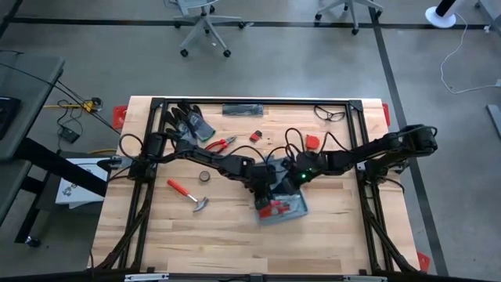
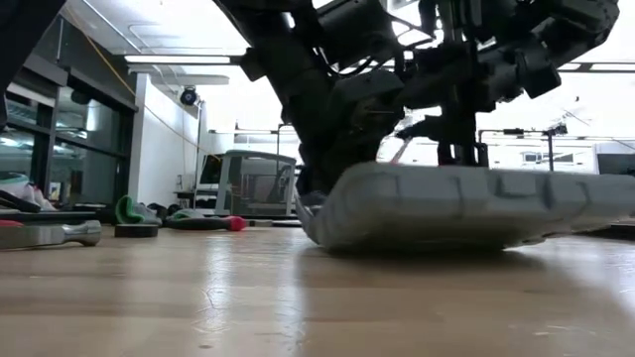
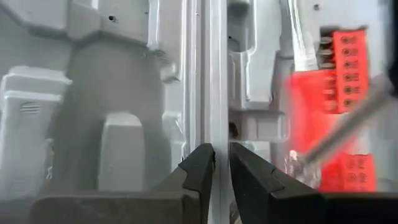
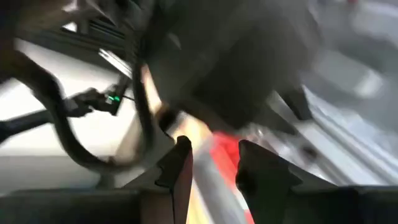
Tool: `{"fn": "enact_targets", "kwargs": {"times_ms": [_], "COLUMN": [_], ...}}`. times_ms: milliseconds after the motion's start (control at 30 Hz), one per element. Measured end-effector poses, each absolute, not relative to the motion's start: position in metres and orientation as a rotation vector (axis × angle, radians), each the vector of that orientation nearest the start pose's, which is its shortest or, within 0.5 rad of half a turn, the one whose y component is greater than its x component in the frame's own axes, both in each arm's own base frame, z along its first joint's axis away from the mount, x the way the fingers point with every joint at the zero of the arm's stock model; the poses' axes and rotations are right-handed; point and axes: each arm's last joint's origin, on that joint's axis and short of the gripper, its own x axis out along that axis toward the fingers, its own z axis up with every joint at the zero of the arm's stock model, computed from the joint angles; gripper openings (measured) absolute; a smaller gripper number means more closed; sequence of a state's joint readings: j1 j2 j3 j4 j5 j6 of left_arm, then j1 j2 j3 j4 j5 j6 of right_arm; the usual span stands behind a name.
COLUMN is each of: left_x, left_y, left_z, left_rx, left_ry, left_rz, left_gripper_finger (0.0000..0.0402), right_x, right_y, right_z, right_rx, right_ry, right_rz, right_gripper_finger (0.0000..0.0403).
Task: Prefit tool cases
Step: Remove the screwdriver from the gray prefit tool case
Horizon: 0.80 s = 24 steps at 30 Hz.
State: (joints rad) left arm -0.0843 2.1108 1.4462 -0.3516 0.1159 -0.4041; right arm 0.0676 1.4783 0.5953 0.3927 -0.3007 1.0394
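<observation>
Directly under both grippers, w/ the arms meeting over the table's middle, lies the flat blue-grey ribbed plastic clamshell case (image 1: 280,207), opened out, moulded recesses up. Left gripper (image 3: 221,163) sits low over the centre hinge ridge between the two halves, fingers nearly closed w/ only a thin gap that appears to straddle the ridge; whether it actually pinches plastic, cannot tell. Right gripper (image 4: 214,163) hovers just beside it over the red-filled half, fingers parted, nothing between them.

Handling, as a judgement: thin moulded shell, light, fairly stiff along ribs but flexes at the hinge and walls; smooth plastic, so prob slippery on the wood. Low view shows one end tilted up off the table (image 1: 156,235), so it rocks easily. Best hold is an outer rim or the hinge ridge, not the recess floors. Red bit holders (image 3: 341,81) in one half could shake loose if jolted.

Around: well apart on the left gripper's outer side, a red-handled hammer (image 1: 188,194) and a small dark tape roll (image 1: 204,177); beyond the grippers toward the far edge, red-handled pliers (image 1: 221,144), dark gloves (image 1: 188,121), a small red block (image 1: 256,135), a red piece (image 1: 312,142), and a pair of dark-framed glasses. Nothing crowds the case; main obstruction is each arm to the other, esp. their cables.
</observation>
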Motion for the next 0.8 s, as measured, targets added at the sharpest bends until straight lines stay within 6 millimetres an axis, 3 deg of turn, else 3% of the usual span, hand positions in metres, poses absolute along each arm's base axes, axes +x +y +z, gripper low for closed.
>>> {"fn": "enact_targets", "kwargs": {"times_ms": [367, 800], "left_x": [0.441, 0.432], "left_y": [-0.044, -0.023], "left_z": [0.156, 0.186], "left_rx": [-0.397, -0.485], "left_ry": [1.033, 1.028], "left_rz": [-0.064, -0.242], "left_gripper_finger": [0.0013, 0.0012], "right_x": [0.279, 0.279], "right_y": [0.029, 0.028], "right_z": [0.167, 0.167], "right_rx": [1.049, 1.033], "right_ry": [0.658, 0.648], "right_rz": [0.054, 0.057], "right_gripper_finger": [0.0123, 0.0123]}}
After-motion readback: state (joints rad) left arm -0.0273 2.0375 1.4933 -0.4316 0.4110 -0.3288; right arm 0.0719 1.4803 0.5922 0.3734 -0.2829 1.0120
